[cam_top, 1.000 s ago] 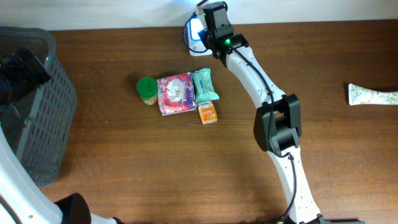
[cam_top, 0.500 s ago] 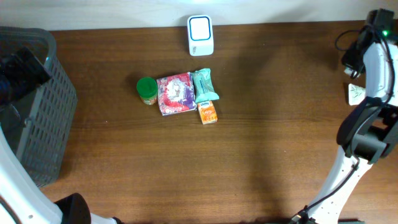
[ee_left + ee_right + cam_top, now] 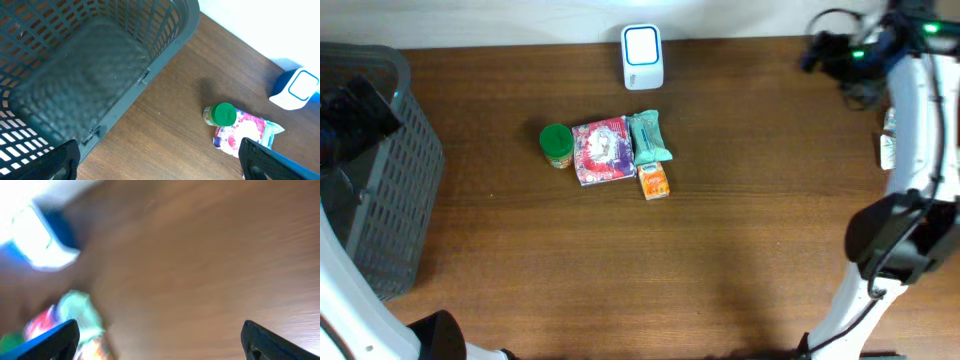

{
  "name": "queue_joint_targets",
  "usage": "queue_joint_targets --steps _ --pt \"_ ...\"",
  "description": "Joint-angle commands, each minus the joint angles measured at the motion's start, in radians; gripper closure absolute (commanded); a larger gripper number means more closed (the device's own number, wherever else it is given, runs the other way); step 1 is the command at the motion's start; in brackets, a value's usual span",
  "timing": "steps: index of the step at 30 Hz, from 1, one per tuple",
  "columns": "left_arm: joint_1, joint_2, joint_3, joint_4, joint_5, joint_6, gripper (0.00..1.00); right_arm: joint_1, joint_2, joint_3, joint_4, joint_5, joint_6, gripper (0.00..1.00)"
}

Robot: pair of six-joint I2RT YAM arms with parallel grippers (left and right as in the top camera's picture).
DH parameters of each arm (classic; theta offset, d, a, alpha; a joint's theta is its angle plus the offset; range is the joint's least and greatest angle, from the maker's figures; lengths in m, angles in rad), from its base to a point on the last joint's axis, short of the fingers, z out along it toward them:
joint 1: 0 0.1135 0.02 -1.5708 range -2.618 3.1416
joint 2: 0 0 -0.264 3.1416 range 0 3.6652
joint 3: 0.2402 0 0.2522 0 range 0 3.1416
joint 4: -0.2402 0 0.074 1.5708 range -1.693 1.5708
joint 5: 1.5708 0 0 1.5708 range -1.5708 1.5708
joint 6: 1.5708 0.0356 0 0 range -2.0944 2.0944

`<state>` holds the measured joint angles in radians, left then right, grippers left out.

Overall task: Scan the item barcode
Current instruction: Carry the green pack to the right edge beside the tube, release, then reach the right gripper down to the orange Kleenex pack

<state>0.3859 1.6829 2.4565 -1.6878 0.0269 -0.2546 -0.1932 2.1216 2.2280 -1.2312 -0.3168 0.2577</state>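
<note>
On the dark brown wooden table (image 3: 740, 260) a small white scanner with a blue-edged screen (image 3: 642, 57) stands at the far edge, clear of everything else. Nearer the middle lies a tight cluster of goods: a jar with a green lid (image 3: 556, 145) at the left end, a flat pink and red packet (image 3: 602, 150) touching it, a mint-green wrapped bar (image 3: 648, 137) just beside the packet's right edge, and a little orange carton (image 3: 655, 182) at the bar's near end. None of these is in any grip. A white tube printed with green leaves (image 3: 886, 150) shows at the right edge of the table, mostly hidden behind the white right arm. A grey plastic lattice basket (image 3: 390, 190) fills the left side. The left claw (image 3: 160, 162) hangs over that basket, its two dark fingers spread as wide as the wrist view allows and with nothing between them; the jar, the packet and the scanner show beyond the basket's rim. The right claw (image 3: 160, 341) is up by the far right corner of the table, well apart from the scanner and the cluster. Its wrist view is heavily blurred, but the fingers stand far apart at the frame's lower corners and hold nothing, over bare wood.
</note>
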Motion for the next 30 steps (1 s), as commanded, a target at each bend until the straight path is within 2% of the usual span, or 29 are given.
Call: queue_joint_targets --steps 1,5,7,10,12,15,17,21,22,23,24,26,29,30 --pt "0.004 -0.007 -0.001 0.000 0.003 -0.010 0.01 0.128 0.029 -0.008 -0.049 -0.090 -0.067 0.01" --pt "0.004 -0.007 -0.001 0.000 0.003 -0.010 0.01 0.343 0.046 -0.087 -0.032 0.018 -0.067 0.00" --pt "0.004 -0.007 0.000 0.000 0.003 -0.010 0.01 0.389 0.047 -0.128 0.013 0.018 -0.067 0.00" --pt "0.004 -0.007 0.000 0.000 0.003 -0.010 0.01 0.478 0.047 -0.268 0.241 0.018 -0.066 0.00" --pt "0.004 -0.007 -0.001 0.000 0.003 -0.010 0.01 0.528 0.047 -0.312 0.279 0.018 -0.066 0.01" --pt "0.004 -0.007 -0.001 0.000 0.003 -0.010 0.01 0.568 0.047 -0.312 0.198 0.018 -0.066 0.24" --pt "0.004 -0.007 0.000 0.000 0.003 -0.010 0.01 0.580 0.047 -0.312 0.041 0.018 -0.067 0.27" --pt "0.004 -0.007 -0.001 0.000 0.003 -0.010 0.01 0.597 0.047 -0.312 -0.086 0.014 -0.067 0.27" --pt "0.004 -0.007 0.000 0.000 0.003 -0.010 0.01 0.615 0.047 -0.312 -0.085 0.016 -0.067 0.28" --pt "0.004 -0.007 -0.001 0.000 0.003 -0.010 0.01 0.642 0.047 -0.312 -0.082 0.045 -0.067 0.38" --pt "0.005 -0.007 -0.001 0.000 0.003 -0.010 0.01 0.675 0.047 -0.312 -0.076 0.112 -0.065 0.41" --pt "0.004 -0.007 -0.001 0.000 0.003 -0.010 0.01 0.723 0.047 -0.312 -0.056 0.232 -0.032 0.43" --pt "0.004 -0.007 -0.001 0.000 0.003 -0.010 0.01 0.799 0.047 -0.312 -0.009 0.337 -0.027 0.55" --pt "0.004 -0.007 -0.001 0.000 0.003 -0.010 0.01 0.819 0.047 -0.316 0.004 0.368 0.013 0.57"
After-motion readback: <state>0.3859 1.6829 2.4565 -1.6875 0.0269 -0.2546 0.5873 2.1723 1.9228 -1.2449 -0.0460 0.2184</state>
